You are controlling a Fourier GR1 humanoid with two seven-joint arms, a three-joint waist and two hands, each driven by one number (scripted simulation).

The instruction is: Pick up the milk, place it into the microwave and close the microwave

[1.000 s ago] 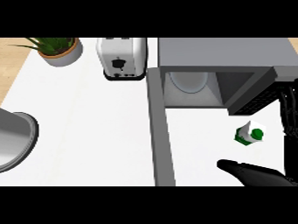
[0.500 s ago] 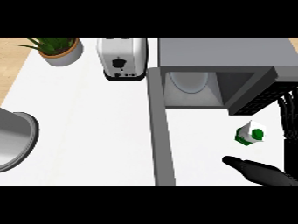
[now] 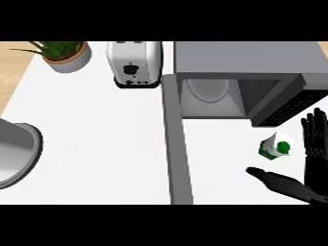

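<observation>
A small white and green milk carton (image 3: pixel 274 146) stands on the white counter, just in front of the open microwave (image 3: pixel 251 77). Its door (image 3: pixel 291 108) is swung out on the left, and a white plate (image 3: pixel 209 89) shows inside the cavity. My right hand (image 3: pixel 321 163) is open beside the carton, fingers straight up on its right and the thumb stretched out below it. Hand and carton are apart. The left hand is not visible.
A white toaster (image 3: pixel 133 64) stands left of the microwave. A potted plant (image 3: pixel 65 55) sits at the back left. A large metal pot (image 3: pixel 3 153) fills the left edge. The grey strip over the counter is the open microwave door.
My right hand has slid down and a little to the left, nearer the carton. The carton and the microwave door have not moved.
</observation>
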